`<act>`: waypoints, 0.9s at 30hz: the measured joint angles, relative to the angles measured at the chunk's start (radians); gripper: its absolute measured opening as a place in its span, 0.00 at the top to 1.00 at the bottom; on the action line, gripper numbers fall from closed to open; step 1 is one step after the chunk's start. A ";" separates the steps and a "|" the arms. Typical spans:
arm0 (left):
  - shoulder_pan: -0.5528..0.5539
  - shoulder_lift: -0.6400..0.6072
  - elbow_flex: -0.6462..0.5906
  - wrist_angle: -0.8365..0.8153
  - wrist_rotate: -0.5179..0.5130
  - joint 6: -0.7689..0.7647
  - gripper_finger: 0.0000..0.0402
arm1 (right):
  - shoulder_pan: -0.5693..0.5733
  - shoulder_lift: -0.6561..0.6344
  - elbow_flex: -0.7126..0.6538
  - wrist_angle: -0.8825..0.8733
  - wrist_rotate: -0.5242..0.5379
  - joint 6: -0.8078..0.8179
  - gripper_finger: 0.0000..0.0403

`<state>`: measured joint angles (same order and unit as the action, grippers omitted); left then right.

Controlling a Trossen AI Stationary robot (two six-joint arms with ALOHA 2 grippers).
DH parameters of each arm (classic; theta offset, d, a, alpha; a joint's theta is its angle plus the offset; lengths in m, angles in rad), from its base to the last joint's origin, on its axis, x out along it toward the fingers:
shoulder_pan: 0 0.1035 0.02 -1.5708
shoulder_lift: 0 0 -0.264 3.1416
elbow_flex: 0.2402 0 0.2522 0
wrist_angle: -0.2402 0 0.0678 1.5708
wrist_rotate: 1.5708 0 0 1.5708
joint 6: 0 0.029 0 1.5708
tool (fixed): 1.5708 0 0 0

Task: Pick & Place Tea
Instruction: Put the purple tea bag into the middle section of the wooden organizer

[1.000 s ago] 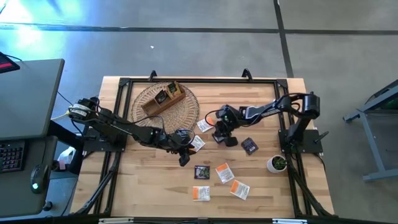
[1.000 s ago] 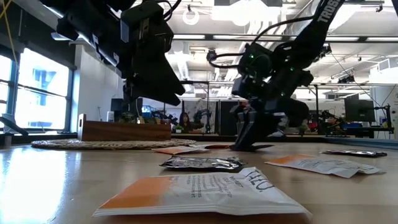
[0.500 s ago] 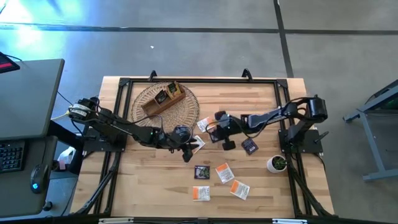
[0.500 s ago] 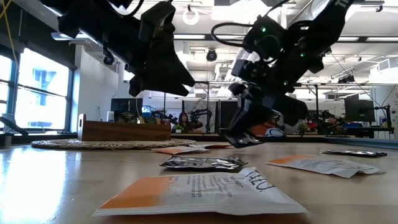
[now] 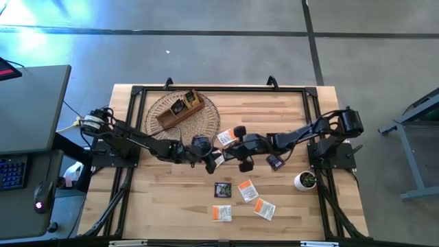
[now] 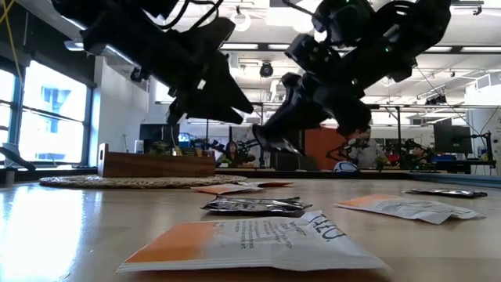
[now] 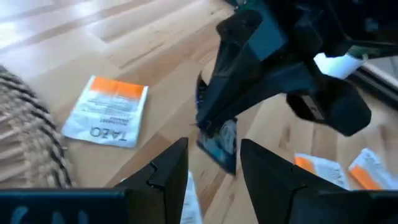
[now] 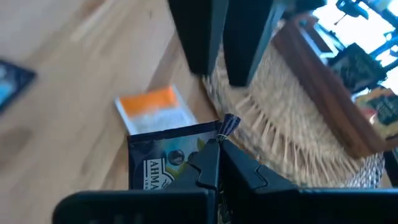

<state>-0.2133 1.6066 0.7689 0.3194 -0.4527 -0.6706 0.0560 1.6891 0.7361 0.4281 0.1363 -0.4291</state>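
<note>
High view: both dark arms meet near the table's middle, the right gripper (image 5: 221, 156) just beside the left gripper (image 5: 210, 163); the small item between them is too small to identify here. Loose flat square sachets (image 5: 247, 190) lie on the pale wooden table (image 5: 288, 110) nearer the front edge, and a round woven mat (image 5: 209, 118) carries a brown wooden box (image 5: 180, 110). Low view: both grippers hang above the tabletop; a crinkled orange-and-white sachet (image 6: 254, 243) lies nearest the camera, a dark foil one (image 6: 254, 206) behind it. Left wrist view: the left fingers (image 7: 165, 171) stand apart, empty, with a dark sachet (image 7: 219, 140) hanging between and beyond them from the right arm's tip; an orange-and-white sachet (image 7: 107, 112) lies flat beside the mat's edge. Right wrist view: the right fingers (image 8: 208, 165) are pressed together, clamping the dark, glossy sachet (image 8: 168, 155) by its edge, above the mat's fringe.
</note>
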 joint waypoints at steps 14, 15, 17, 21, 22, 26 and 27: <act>-0.002 0.043 -0.002 0.047 -0.027 0.039 0.64 | 0.017 -0.001 0.001 0.084 -0.042 0.003 0.99; -0.002 0.043 -0.002 0.049 -0.027 0.044 0.64 | 0.017 -0.001 0.001 0.091 -0.042 0.002 0.99; -0.002 0.043 -0.002 0.056 -0.027 0.046 0.67 | 0.017 -0.001 0.001 0.107 -0.042 0.002 0.98; -0.002 0.043 -0.002 0.063 -0.030 0.070 0.77 | 0.016 -0.001 0.001 0.130 -0.065 0.002 0.96; -0.003 0.043 -0.001 0.066 -0.030 0.080 0.81 | 0.016 -0.001 0.001 0.131 -0.074 0.002 0.95; -0.003 0.043 -0.002 0.082 -0.025 0.123 0.97 | 0.016 -0.001 0.002 0.135 -0.055 0.002 0.92; -0.003 0.043 -0.002 0.082 -0.028 0.125 0.98 | 0.017 -0.001 0.002 0.135 -0.040 0.002 0.91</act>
<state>-0.2161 1.6497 0.7673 0.4011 -0.4803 -0.5453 0.0726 1.6878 0.7379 0.5632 0.0968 -0.4271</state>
